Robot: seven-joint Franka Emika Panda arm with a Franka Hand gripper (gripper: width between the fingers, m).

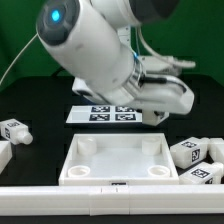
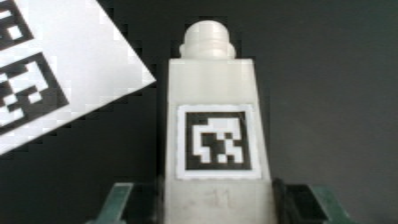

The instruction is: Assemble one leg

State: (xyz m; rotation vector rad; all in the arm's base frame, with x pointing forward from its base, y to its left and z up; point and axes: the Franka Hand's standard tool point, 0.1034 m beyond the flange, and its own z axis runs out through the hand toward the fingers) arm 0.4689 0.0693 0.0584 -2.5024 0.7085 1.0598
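The claw grips the leg between both fingers, its peg pointing away from the claw, with the marker board ahead, off to one side.

the exterior view sits low in front of the table, facing across the white panel toward the arm and the marker board behind it, while the wrist view peers along the jaws, very near the leg between them, both views sharing a corner of the marker board.
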